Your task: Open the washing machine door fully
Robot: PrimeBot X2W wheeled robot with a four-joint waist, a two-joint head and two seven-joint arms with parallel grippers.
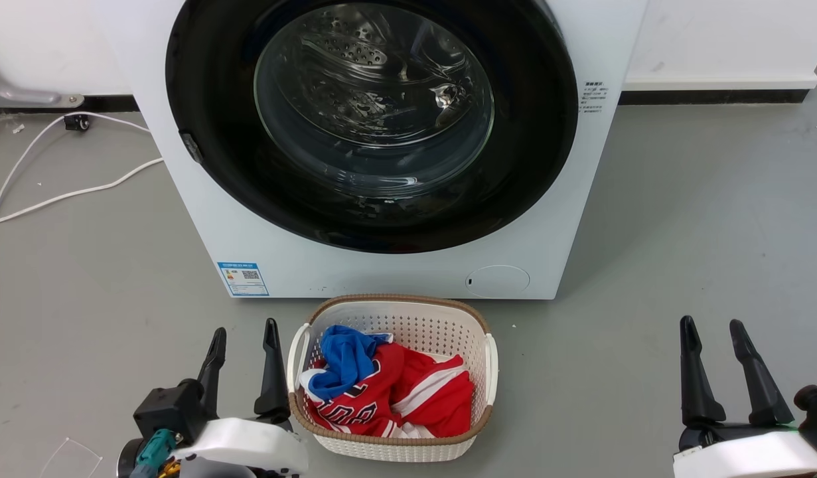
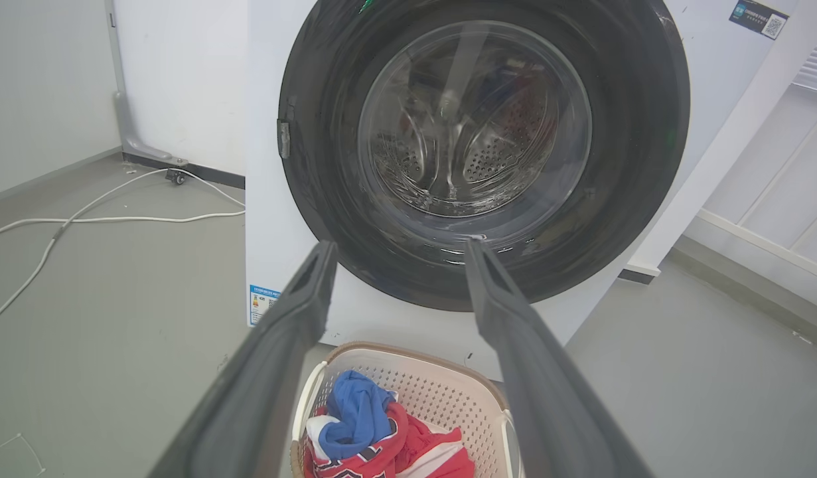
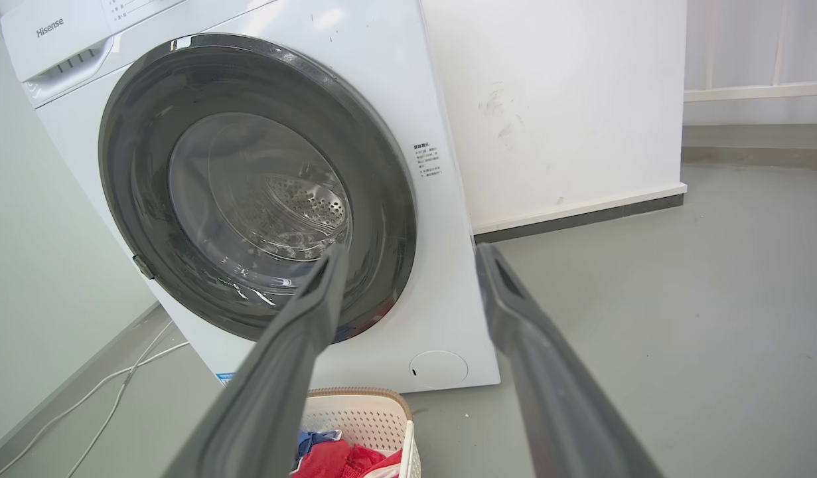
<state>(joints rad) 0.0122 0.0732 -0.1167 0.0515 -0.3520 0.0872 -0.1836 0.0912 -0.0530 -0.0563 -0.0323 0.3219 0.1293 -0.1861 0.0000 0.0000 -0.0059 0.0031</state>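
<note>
The white washing machine stands straight ahead on the floor. Its round glossy black door lies flat against the front, with the clear glass bowl at its centre and the steel drum visible through it. A small latch tab sits on the door's left rim. My left gripper is open, low at the left and well short of the machine. My right gripper is open at the lower right, holding nothing.
A white laundry basket with red and blue clothes stands on the grey floor right before the machine, between my grippers. White cables trail across the floor at the left. A white wall runs behind.
</note>
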